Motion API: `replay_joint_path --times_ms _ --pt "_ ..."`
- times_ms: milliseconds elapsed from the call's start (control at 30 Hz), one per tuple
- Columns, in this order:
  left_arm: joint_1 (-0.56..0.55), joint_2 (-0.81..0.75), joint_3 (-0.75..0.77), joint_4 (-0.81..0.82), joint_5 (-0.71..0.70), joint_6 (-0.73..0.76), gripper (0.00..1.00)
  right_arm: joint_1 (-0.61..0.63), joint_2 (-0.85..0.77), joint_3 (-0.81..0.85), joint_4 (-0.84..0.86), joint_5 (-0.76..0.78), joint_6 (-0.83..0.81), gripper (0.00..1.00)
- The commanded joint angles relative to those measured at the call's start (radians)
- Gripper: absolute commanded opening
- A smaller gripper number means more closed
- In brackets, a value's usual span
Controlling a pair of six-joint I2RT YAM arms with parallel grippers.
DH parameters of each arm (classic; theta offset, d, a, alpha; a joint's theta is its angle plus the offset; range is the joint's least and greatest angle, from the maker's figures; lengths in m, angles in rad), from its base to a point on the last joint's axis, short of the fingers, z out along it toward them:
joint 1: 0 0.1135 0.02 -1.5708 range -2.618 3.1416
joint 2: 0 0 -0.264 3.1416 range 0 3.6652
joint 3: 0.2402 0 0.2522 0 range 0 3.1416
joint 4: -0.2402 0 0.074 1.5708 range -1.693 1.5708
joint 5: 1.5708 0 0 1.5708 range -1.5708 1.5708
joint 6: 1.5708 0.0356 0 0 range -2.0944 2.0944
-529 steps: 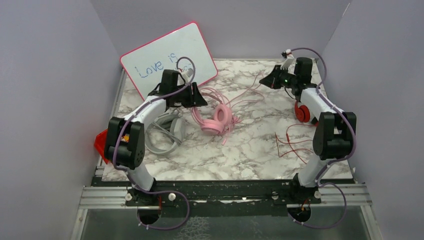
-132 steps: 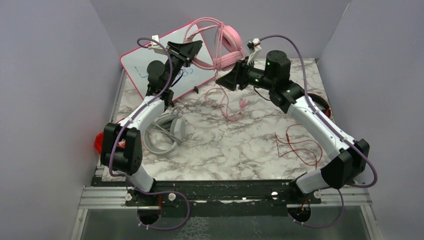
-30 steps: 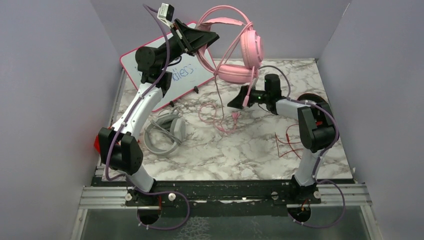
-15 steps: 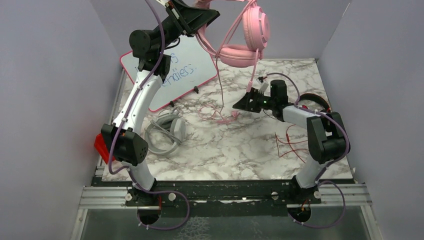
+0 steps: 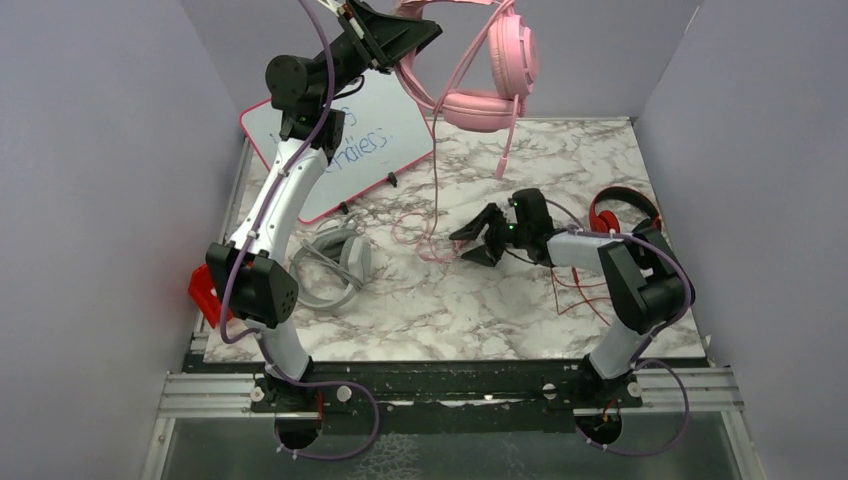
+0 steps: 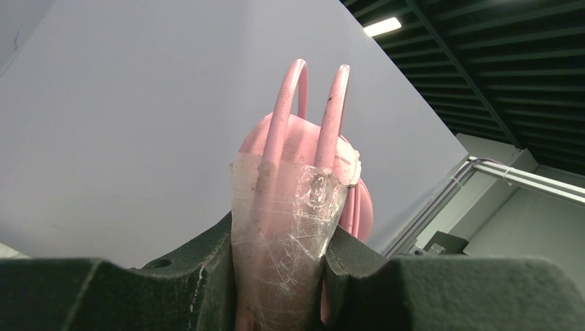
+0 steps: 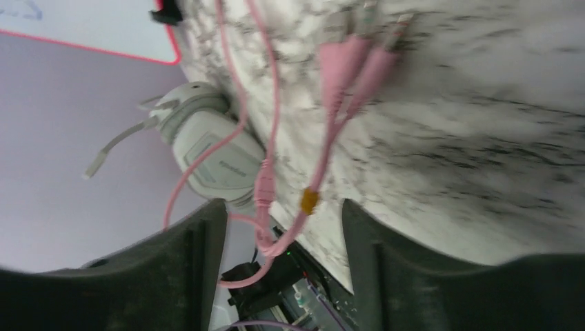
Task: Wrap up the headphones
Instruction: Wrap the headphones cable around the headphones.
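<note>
Left hand (image 5: pixel 420 35) is reaching high above the back of the desk (image 5: pixel 450 310), and it is clamping the headband of the pink headphones (image 5: pixel 505 70). In the left wrist view we are seeing both fingers (image 6: pixel 172 289) pressing on a tape-wrapped stretch of that band, with the two thin pink rails rising out of the grip. The headphones are hanging in the air, off the desk entirely, one cup turned sideways and the other hanging lower beneath it.

The pink cable (image 5: pixel 432 180) is dropping from the headphones to the marble surface and is lying there in loose loops near the middle. Right hand (image 5: pixel 478 240) is hovering low over those loops with its jaws standing apart, gripping nothing. In the right wrist view the cable is running through the gap between the fingers, and its pink plugs (image 7: pixel 345 62) are lying on the marble just beyond them.

The grey headphones (image 5: pixel 330 265) are lying on the left side of the desk, beside the left arm. The red-and-black headphones (image 5: pixel 622 208) are sitting at the right edge, with their red cable (image 5: pixel 575 290) sprawling loose nearby. A whiteboard (image 5: pixel 370 140) with a pink rim is leaning at the back left.
</note>
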Motion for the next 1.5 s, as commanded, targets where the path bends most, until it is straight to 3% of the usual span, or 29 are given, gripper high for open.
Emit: replay_joint_path --times_ms 0,100,267,467,567,600,700,767,833,967,1033,1267,1467 --pt "-0.001 -0.039 0.023 0.033 -0.073 -0.012 0.0 -0.003 0.039 -0.045 0.07 0.09 0.161 0.54" --pt "-0.001 -0.045 0.022 0.027 -0.072 -0.01 0.0 0.006 0.014 -0.093 0.037 0.096 0.162 0.52" --pt "-0.001 -0.055 0.007 0.027 -0.073 -0.001 0.0 0.013 -0.021 -0.143 0.049 0.128 0.155 0.71" --pt "-0.001 -0.064 0.003 0.027 -0.074 -0.003 0.0 0.058 0.06 -0.088 0.148 0.111 0.244 0.71" --pt "-0.001 -0.071 0.002 0.027 -0.077 0.001 0.0 0.079 0.087 -0.098 0.228 0.105 0.313 0.59" --pt "-0.001 -0.074 -0.001 0.027 -0.078 0.004 0.0 0.08 0.091 -0.114 0.26 0.1 0.333 0.51" --pt "0.012 -0.087 -0.025 0.025 -0.093 0.018 0.0 0.05 0.036 -0.165 0.299 0.104 0.327 0.13" --pt "0.039 -0.1 -0.045 0.024 -0.103 0.022 0.0 -0.006 -0.048 -0.175 0.236 0.092 0.213 0.01" --pt "0.086 -0.124 -0.074 0.02 -0.12 0.034 0.0 -0.113 -0.154 -0.15 0.109 0.083 0.011 0.01" --pt "0.202 -0.183 -0.112 -0.02 -0.154 0.079 0.0 -0.266 -0.332 -0.023 -0.198 0.251 -0.465 0.01" --pt "0.265 -0.197 -0.118 -0.021 -0.158 0.06 0.0 -0.292 -0.393 -0.004 -0.273 0.339 -0.578 0.01" --pt "0.497 -0.189 -0.059 -0.007 -0.134 -0.038 0.0 -0.458 -0.457 0.007 -0.288 0.354 -0.595 0.01" --pt "0.636 -0.181 -0.071 0.057 -0.118 -0.131 0.0 -0.723 -0.438 -0.104 -0.062 -0.051 -0.478 0.01"
